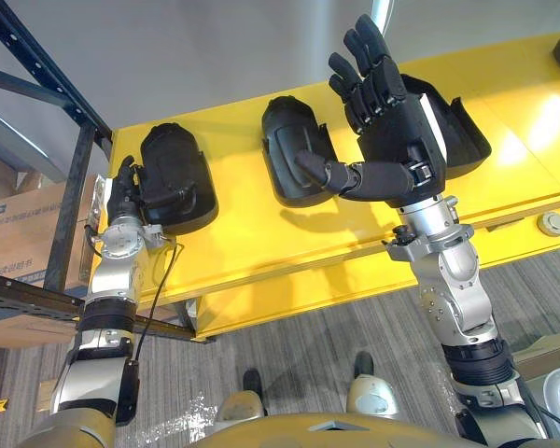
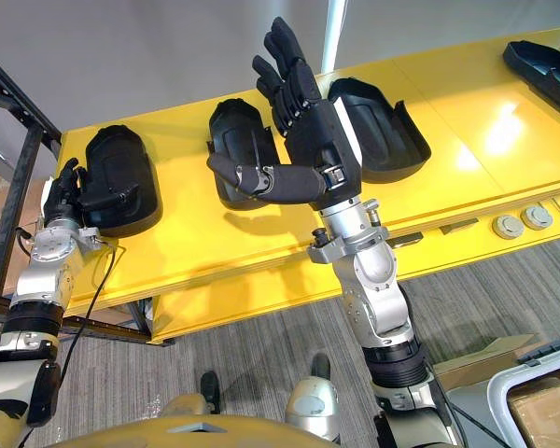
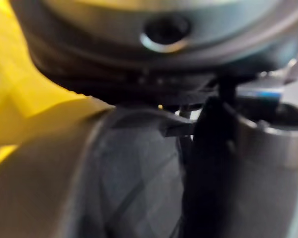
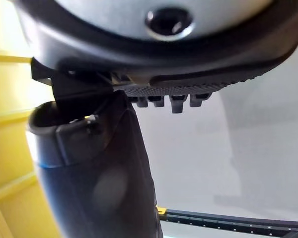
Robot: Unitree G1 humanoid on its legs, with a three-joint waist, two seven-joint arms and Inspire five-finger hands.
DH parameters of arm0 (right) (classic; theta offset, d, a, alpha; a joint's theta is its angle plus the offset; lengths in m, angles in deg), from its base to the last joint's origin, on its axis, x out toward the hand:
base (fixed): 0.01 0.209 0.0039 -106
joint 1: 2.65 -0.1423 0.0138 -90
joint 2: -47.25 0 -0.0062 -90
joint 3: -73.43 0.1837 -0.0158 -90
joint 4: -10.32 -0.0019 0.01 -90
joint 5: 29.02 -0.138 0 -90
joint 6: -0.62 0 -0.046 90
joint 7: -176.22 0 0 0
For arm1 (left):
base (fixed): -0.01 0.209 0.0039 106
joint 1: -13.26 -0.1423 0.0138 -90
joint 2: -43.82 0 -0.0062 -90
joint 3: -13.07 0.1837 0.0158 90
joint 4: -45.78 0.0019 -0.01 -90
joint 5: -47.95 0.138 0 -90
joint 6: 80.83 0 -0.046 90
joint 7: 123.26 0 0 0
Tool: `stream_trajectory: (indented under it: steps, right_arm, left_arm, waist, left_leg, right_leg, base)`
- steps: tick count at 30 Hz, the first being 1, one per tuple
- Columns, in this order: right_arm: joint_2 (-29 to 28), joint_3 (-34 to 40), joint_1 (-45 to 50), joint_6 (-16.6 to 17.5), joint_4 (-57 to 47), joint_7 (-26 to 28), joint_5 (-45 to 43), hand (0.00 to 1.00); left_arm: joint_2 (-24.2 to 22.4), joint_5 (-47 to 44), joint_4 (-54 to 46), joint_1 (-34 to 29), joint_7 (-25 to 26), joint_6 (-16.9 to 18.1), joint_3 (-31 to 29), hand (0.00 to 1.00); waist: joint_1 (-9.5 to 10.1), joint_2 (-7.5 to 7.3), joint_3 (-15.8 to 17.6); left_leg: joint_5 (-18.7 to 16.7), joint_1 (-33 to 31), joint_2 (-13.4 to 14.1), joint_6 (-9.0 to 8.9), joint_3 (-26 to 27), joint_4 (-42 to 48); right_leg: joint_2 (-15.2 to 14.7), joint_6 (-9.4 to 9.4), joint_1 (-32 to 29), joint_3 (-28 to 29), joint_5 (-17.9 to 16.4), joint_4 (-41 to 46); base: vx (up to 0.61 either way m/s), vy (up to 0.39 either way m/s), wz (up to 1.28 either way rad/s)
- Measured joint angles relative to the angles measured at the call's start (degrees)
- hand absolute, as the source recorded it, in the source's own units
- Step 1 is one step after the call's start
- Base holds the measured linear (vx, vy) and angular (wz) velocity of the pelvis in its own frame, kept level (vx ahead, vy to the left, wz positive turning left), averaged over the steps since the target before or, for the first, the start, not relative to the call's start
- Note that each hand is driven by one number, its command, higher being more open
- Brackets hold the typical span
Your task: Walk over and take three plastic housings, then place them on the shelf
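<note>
On the yellow desk [image 1: 261, 252] plastic housings [image 1: 289, 149] lie spaced for single grabs; the left robot hand [image 1: 126, 191] releases the leftmost housing [image 1: 182, 177], while the right robot hand [image 1: 397, 117] hovers open and empty.

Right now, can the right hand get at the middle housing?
Probably yes. The right hand is open and raised above the table beside the middle housing, and nothing lies on that housing. The left hand is releasing the left housing at its edge, well apart.
</note>
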Motion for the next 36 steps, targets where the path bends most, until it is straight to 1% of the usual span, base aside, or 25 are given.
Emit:
stream_trajectory:
  steps: [9, 11, 15, 18, 19, 21, 22, 23, 26, 29, 31, 32, 33, 34, 36]
  right_arm:
    - [-0.59, -0.02, 0.40, 0.00, 0.00, -0.02, -0.03, 1.00]
    - [-0.60, -0.01, 0.70, 0.02, -0.01, 0.06, -0.06, 1.00]
    - [-0.63, -0.01, 2.31, 0.03, -0.03, 0.04, -0.05, 1.00]
    - [-0.72, 0.05, 4.15, 0.07, -0.06, -0.07, -0.04, 1.00]
    - [-0.73, 0.05, 4.92, 0.11, -0.06, -0.05, -0.05, 1.00]
    - [-1.05, -0.07, 5.16, 0.11, -0.05, 0.03, -0.02, 1.00]
    - [-1.21, -0.03, 5.16, 0.13, -0.05, 0.00, -0.02, 1.00]
    - [-1.34, 0.01, 5.16, 0.13, -0.04, -0.08, -0.01, 1.00]
    - [-2.10, 0.00, 5.18, 0.20, -0.04, -0.08, 0.05, 1.00]
    - [-2.93, -0.08, 5.39, 0.20, -0.04, -0.14, 0.58, 1.00]
    - [-2.94, -0.13, 5.66, 0.20, -0.04, -0.24, 0.58, 1.00]
    - [-3.02, -0.30, 6.01, 0.20, -0.06, -0.46, 0.59, 1.00]
    - [-3.07, -0.34, 6.34, 0.20, -0.05, -0.60, 0.64, 1.00]
    - [-3.26, -0.53, 7.18, 0.20, -0.11, -1.16, 0.68, 1.00]
    - [-3.54, -0.88, 8.48, 0.20, -0.14, -2.27, 1.54, 1.00]
  left_arm:
    - [0.42, 0.02, -0.11, -0.04, -1.15, 0.54, 0.01, 1.00]
    - [1.32, 0.44, -0.84, -0.12, -1.77, 0.59, 0.06, 1.00]
    - [1.38, 1.70, -3.30, -1.01, -1.88, 0.93, 0.05, 1.00]
    - [1.91, 1.80, -8.74, -1.93, -1.63, 1.60, -0.33, 1.00]
    - [2.02, 1.81, -12.16, -2.02, -1.62, 2.05, -0.65, 1.00]
    - [3.21, 1.82, -19.27, -3.30, -1.54, 4.59, -0.90, 1.00]
    - [3.56, 1.82, -21.27, -3.64, -1.55, 5.37, -1.03, 1.00]
    - [3.85, 1.93, -25.55, -3.78, -1.40, 7.17, -1.50, 1.00]
    - [3.88, 4.54, -31.87, -3.78, -0.09, 10.56, -2.96, 1.00]
    - [3.88, 6.21, -35.32, -3.84, 0.32, 11.96, -3.94, 1.00]
    - [3.88, 6.19, -36.56, -4.42, 0.43, 12.19, -4.09, 1.00]
    - [3.87, 5.91, -37.60, -5.97, 0.33, 13.05, -4.26, 1.00]
    - [3.82, 5.67, -38.25, -6.91, 0.17, 13.24, -4.26, 1.00]
    - [3.55, 4.15, -40.33, -9.17, -0.62, 13.40, -4.33, 1.00]
    - [1.48, 1.17, -45.11, -13.21, -2.14, 13.49, -4.34, 1.00]
  waist:
    - [0.06, 0.06, 0.06]
    - [0.05, 0.08, 0.09]
    - [0.18, 0.15, 0.49]
    - [0.70, 0.13, 0.92]
    - [1.22, 0.13, 0.92]
    - [1.56, 0.13, 0.91]
    - [1.59, 0.13, 0.91]
    - [1.69, 0.13, 0.91]
    - [1.68, 0.13, 0.88]
    - [1.77, 0.21, 0.75]
    - [1.84, 0.29, 0.49]
    - [1.79, 0.25, 0.08]
    - [1.79, 0.22, -0.26]
    - [1.81, 0.18, -0.93]
    - [1.82, 0.12, -2.06]
  left_leg:
    - [-0.04, 0.03, 0.01, -0.03, -0.03, 0.01]
    - [-0.07, 0.06, 0.02, -0.05, -0.03, 0.01]
    - [-0.26, 0.70, 0.04, -0.08, -0.03, 0.01]
    - [-0.35, 0.93, 0.05, -0.09, -0.03, 0.01]
    - [-0.35, 0.94, 0.06, -0.10, -0.03, 0.00]
    - [-0.36, 0.95, 0.06, -0.11, -0.15, -0.04]
    - [-0.36, 1.02, 0.06, -0.11, -0.21, -0.04]
    - [-0.36, 1.41, 0.07, -0.11, -0.28, -0.13]
    - [-0.38, 1.90, 0.09, -0.13, -0.64, -0.21]
    - [-0.36, 1.87, 0.16, -0.14, -0.71, -0.20]
    - [-0.36, 1.90, 0.14, -0.15, -0.74, -0.21]
    - [-0.36, 1.87, 0.14, -0.15, -0.74, -0.25]
    - [-0.36, 1.85, 0.14, -0.15, -0.74, -0.31]
    - [-0.35, 1.86, 0.15, -0.17, -0.75, -0.50]
    - [-0.26, 1.90, 0.12, -0.28, -0.77, -1.09]
  right_leg:
    - [0.00, 0.00, 0.14, -0.03, 0.00, 0.00]
    - [0.00, 0.00, 0.18, -0.03, 0.00, 0.00]
    - [0.01, -0.04, 0.85, -0.08, -0.03, -0.06]
    - [0.01, -0.06, 1.13, -0.14, -0.05, -0.08]
    - [0.01, -0.06, 1.14, -0.15, -0.05, -0.07]
    - [0.00, -0.05, 1.22, -0.28, -0.04, -0.06]
    - [-0.01, -0.06, 1.37, -0.39, -0.04, -0.07]
    - [-0.02, -0.09, 1.85, -0.63, -0.06, -0.12]
    - [-0.05, -0.20, 2.94, -1.34, -0.14, -0.34]
    - [-0.03, -0.17, 3.24, -1.71, -0.11, -0.65]
    - [-0.03, 0.01, 3.68, -1.92, 0.02, -1.30]
    - [-0.02, 0.02, 3.68, -1.96, 0.03, -1.36]
    - [-0.01, 0.02, 3.68, -1.99, 0.03, -1.43]
    - [0.02, 0.05, 3.68, -1.99, 0.05, -1.56]
    - [0.04, 0.14, 3.69, -2.03, 0.32, -2.04]
  base:
    - [0.00, 0.000, 0.00]
    - [0.00, 0.000, 0.00]
    - [0.00, 0.000, 0.00]
    - [0.00, 0.000, 0.00]
    - [0.00, 0.000, 0.00]
    - [0.00, 0.000, 0.02]
    - [0.01, -0.002, 0.06]
    - [0.01, -0.003, 0.05]
    - [-0.01, -0.006, 0.07]
    - [-0.02, -0.006, 0.04]
    - [-0.01, -0.003, 0.02]
    - [0.00, 0.000, 0.00]
    - [0.00, 0.000, 0.00]
    - [0.02, 0.001, 0.03]
    - [0.03, 0.003, 0.03]
